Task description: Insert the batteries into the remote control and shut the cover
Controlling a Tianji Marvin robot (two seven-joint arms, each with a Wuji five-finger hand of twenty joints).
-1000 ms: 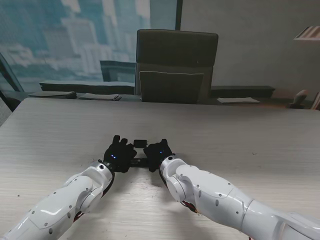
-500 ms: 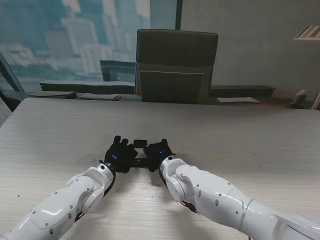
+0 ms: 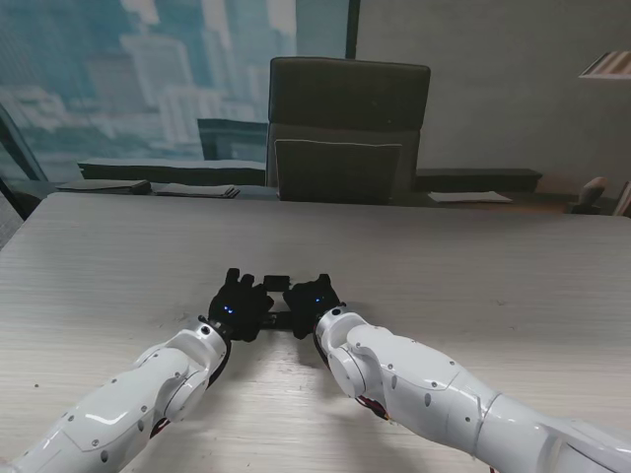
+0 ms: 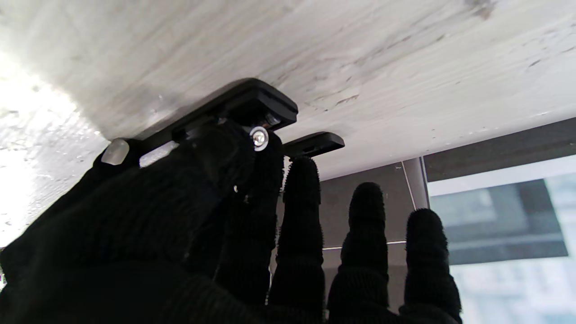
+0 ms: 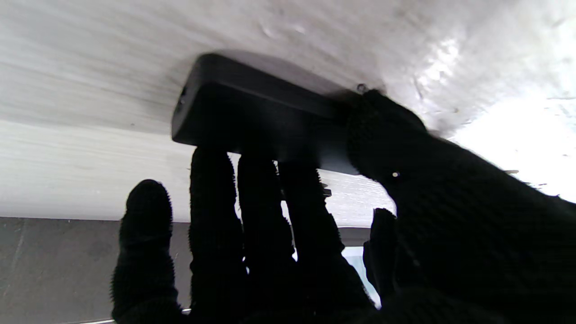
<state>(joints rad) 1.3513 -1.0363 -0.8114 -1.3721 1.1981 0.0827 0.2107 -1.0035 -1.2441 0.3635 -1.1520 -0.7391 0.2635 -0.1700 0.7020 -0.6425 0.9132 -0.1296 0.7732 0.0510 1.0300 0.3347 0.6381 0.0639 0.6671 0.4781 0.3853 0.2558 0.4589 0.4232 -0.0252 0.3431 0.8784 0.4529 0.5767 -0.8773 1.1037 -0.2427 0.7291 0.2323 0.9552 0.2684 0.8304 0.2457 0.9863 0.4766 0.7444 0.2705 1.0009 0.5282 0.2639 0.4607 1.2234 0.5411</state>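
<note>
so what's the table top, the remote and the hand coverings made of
Table top: pale wood-grain, probably laminate, with streaks and some glare. Remote: seemingly black matte plastic, with smooth rounded edges. Left hand and right hand: black knit fabric gloves, with fuzzy fibres along the fingers.

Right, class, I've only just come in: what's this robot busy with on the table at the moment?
Both gloved hands are working on a black remote control lying on the pale wooden table. The right hand holds one end of it down, fingers along its side. The left hand presses a battery in at the other end. A small black cover lies apart on the table, farther from me, so the compartment is not yet closed.
</note>
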